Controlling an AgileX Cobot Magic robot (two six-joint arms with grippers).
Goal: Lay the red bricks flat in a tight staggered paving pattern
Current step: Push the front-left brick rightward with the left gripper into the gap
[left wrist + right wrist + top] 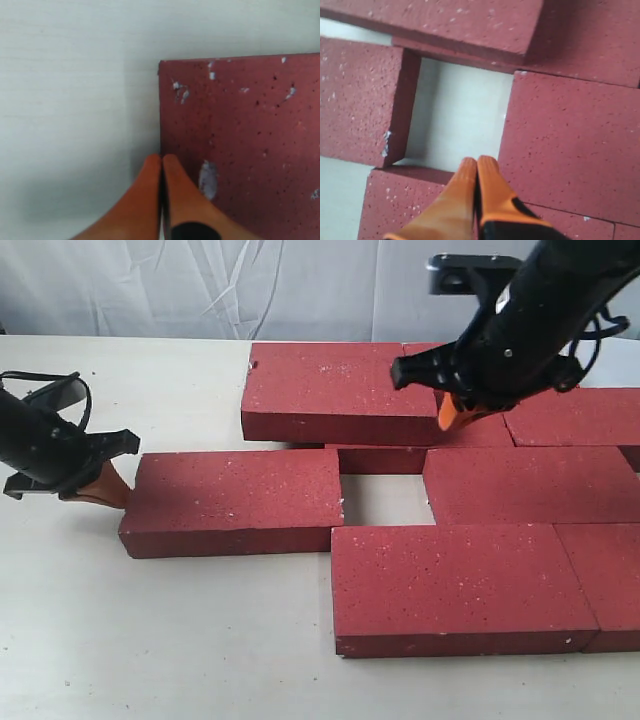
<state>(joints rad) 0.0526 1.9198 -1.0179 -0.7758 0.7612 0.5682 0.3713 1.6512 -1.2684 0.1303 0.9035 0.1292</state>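
Note:
Several red bricks lie flat on the pale table [150,640]. The middle row's left brick [235,502] [240,140] stands apart from its neighbour [530,485] [575,140], with a bare gap [385,498] [460,115] between them. My left gripper [118,496] [161,159] is shut and empty, its orange tips against that left brick's outer end. My right gripper [445,420] [477,162] is also shut and empty. It hovers high over the right edge of the gap.
A front brick [460,585] and another to its right [610,580] form the near row. A back-right brick [580,415] continues the far row, and part of a brick [380,456] shows under the back one. White cloth [200,285] hangs behind the table.

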